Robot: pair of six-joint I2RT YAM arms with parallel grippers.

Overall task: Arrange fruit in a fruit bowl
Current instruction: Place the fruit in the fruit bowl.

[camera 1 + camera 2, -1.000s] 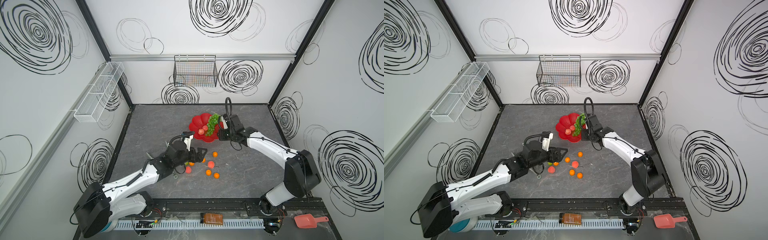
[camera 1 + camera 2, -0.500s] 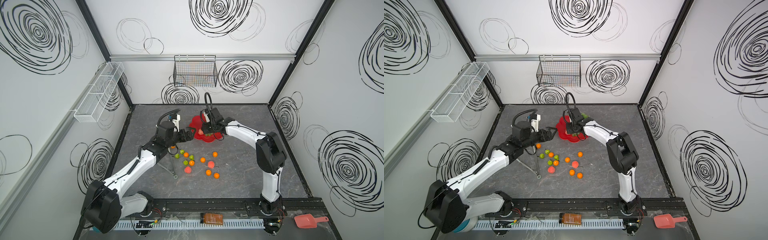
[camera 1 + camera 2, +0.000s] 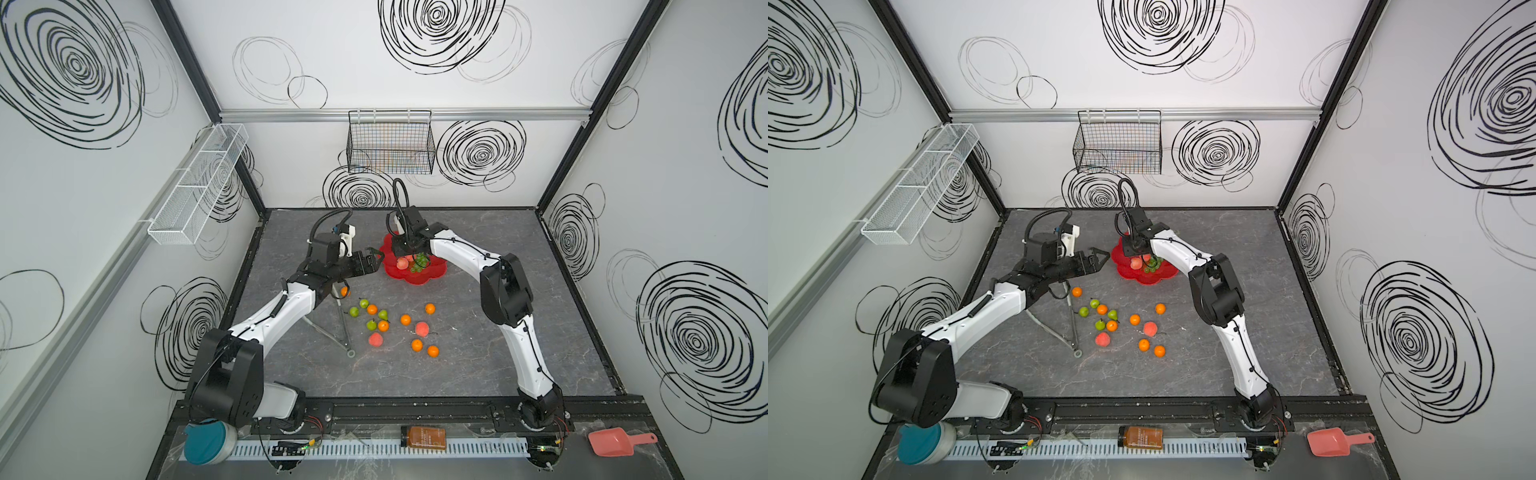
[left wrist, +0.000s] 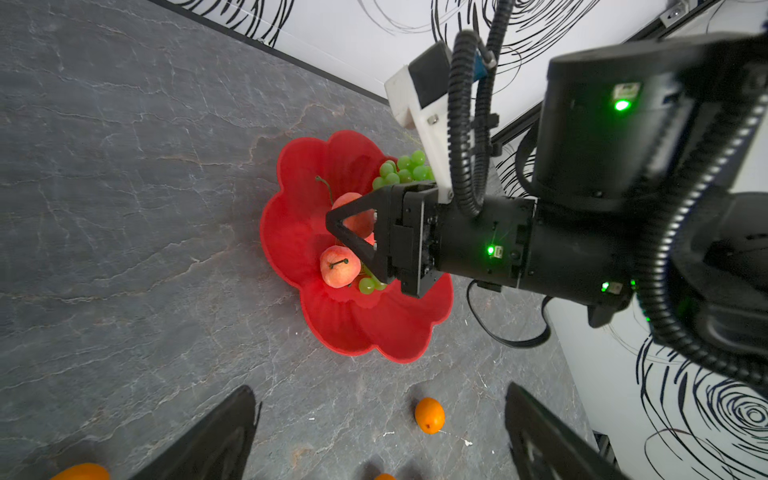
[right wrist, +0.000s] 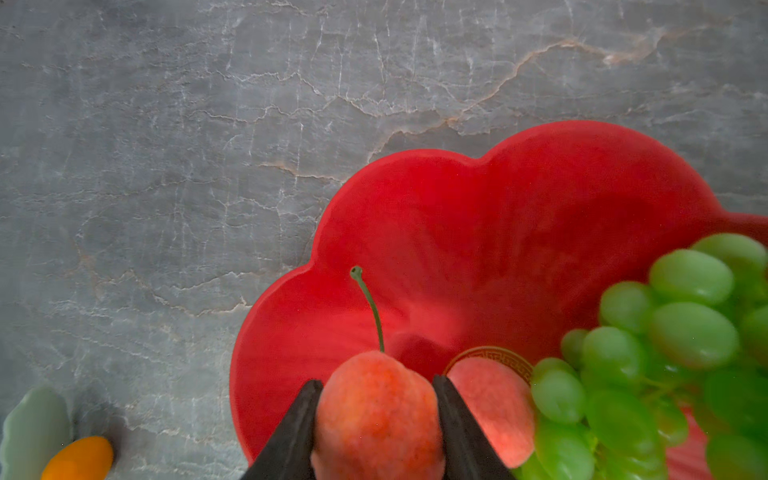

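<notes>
Fruit bowl [image 3: 432, 275]: 1, red, petal rim, just below frame centre in both top views, on grey bench [image 3: 478, 365].
Inside bowl: 1 bunch of green grapes [image 5: 665, 332]; 2 bowl peaches, one lying over the gold emblem [image 5: 490, 352], touching the grapes.
Right pincer [image 5: 376, 380]: over the bowl, clamped on 1 pinched peach [image 5: 376, 428], long green stem pointing away from the fingers. Contact of that peach with bowl floor: cannot tell.
Left pincer [image 3: 375, 261]: spread wide, nothing between the fingers, just left of the bowl rim in top views, apart from it in the left wrist view.
Loose on bench, below the bowl, mid-frame, 13 in all:
- 7 tangerines [image 3: 405, 319], one of them tucked against the left arm
- 4 small green fruits [image 3: 354, 311], pear or apple not told apart
- 2 bench peaches [image 3: 422, 329]

1 pair of metal tongs [image 3: 345, 328] flat on bench, left of the cluster, upper ends hidden under the left arm.
Elsewhere: 1 black wire basket [image 3: 390, 143] on back wall, upper centre; 1 white mesh shelf [image 3: 199, 183] on the wall at frame left; along the bottom edge, 1 teal-lidded tub [image 3: 205, 442] lower left, 1 amber bottle [image 3: 423, 437] lower centre, 1 pink scoop [image 3: 615, 441] lower right.
</notes>
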